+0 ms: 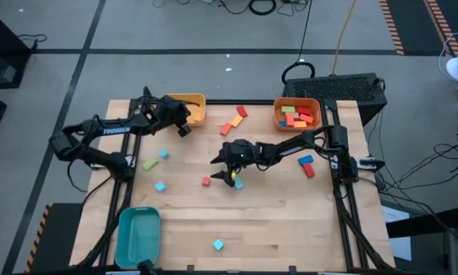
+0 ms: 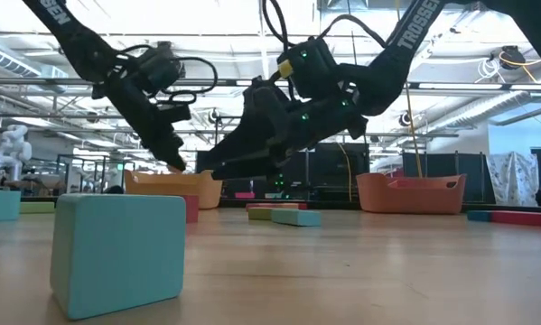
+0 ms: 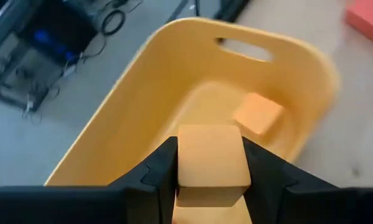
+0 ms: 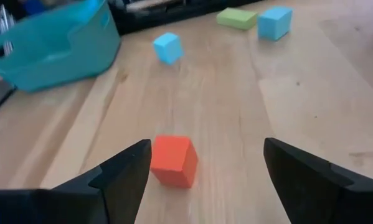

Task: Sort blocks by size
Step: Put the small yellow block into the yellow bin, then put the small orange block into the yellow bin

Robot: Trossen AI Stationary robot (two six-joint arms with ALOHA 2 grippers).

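While gripped upright, tan block [image 3: 210,163] overhangs yellow bin [image 3: 174,93].

Three bins stood on the table [image 1: 290,229]: one bin [image 1: 196,109] at the far left, another [image 1: 297,114] at the far right holding several blocks [image 1: 299,116], a third [image 1: 137,235] at the near left corner. The left gripper [image 1: 184,122] hung at the far-left bin's rim, gripping a block [image 3: 211,163] above that bin, where another block [image 3: 258,114] lay inside. Three blocks [image 1: 233,121] lay between the two far bins. The right gripper [image 1: 227,174] was at mid-table, spread wide, a small cube [image 4: 172,160] beside one finger. Two bars [image 1: 306,164] lay by the right edge, and one cube [image 1: 218,244] sat alone near the front.
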